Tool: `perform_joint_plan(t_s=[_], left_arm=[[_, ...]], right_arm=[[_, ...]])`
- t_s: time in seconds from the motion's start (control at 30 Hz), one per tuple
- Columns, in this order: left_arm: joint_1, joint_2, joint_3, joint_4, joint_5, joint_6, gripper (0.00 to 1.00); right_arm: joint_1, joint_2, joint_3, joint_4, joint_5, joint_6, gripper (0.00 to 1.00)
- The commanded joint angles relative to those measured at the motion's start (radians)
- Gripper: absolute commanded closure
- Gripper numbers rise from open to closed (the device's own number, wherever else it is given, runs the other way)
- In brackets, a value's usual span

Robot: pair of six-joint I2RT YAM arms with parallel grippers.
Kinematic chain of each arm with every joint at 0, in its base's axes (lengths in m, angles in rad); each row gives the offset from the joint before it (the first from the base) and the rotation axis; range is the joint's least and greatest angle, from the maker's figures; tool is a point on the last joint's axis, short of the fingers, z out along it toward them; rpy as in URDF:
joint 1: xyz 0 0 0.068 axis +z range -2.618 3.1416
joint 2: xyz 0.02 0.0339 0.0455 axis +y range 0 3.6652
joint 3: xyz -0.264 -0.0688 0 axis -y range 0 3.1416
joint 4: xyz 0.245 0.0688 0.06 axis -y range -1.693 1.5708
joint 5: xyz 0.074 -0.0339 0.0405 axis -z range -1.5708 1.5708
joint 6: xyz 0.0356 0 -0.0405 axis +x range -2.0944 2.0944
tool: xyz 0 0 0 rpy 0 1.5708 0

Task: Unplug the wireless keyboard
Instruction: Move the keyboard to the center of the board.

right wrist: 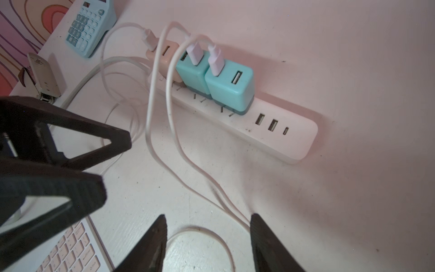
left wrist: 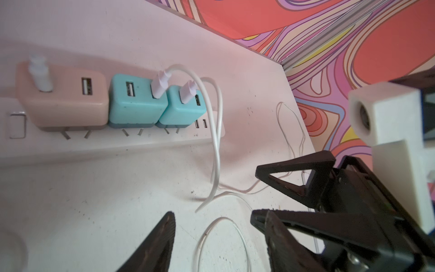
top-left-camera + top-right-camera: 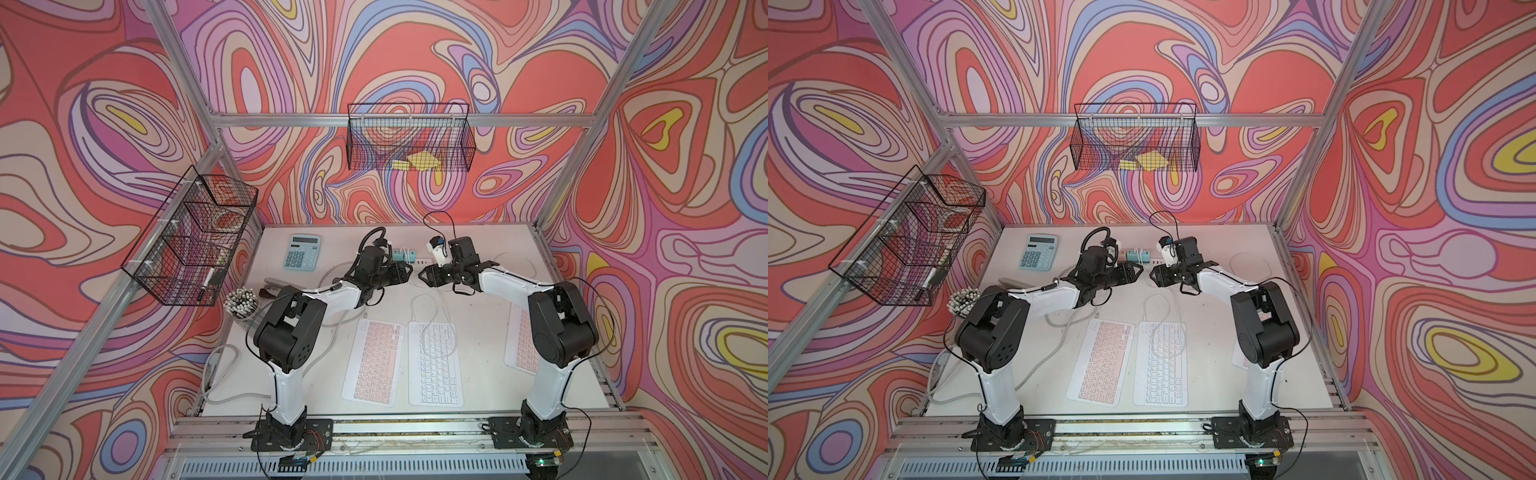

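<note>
- Behind keyboard [image 3: 434,365], by strip [image 1: 282,139]: approach step, no plug gripped.
- Left pincer [image 3: 409,273], right pincer [image 3: 422,277]: both apart, empty, tips facing.
- Plugs [image 1: 195,53] sit in chargers [image 1: 229,89] just beyond pincers; keyboard well apart, toward arm bases.
- Next, likely: grip keyboard's plug, pull straight out; which cable is its own, cannot tell.

White keyboard [image 3: 435,365] flat at table [image 3: 478,316] centre, thin white cable [image 3: 412,307] looped over keys.

Robot lab test cell, aluminium frame [image 3: 282,120], swirl-printed walls [image 3: 685,166], table [image 3: 482,332] (office props: calculator [image 3: 302,252], wire basket [image 3: 409,137])
</note>
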Motion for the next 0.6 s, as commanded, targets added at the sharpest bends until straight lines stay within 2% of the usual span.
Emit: perform_joint_plan(t_s=[0.0, 0.3, 0.57], left_arm=[[-0.006, 0.052, 0.072, -0.006, -0.009, 0.036, 0.43], [-0.008, 0.096, 0.093, -0.020, -0.004, 0.080, 0.49], [-0.008, 0.115, 0.090, -0.016, 0.010, 0.109, 0.59]], right_arm=[[0.004, 0.004, -0.001, 0.033, -0.025, 0.007, 0.42], [0.004, -0.016, -0.039, 0.053, -0.015, 0.010, 0.42], [0.004, -0.013, -0.040, 0.064, -0.003, 0.020, 0.41]])
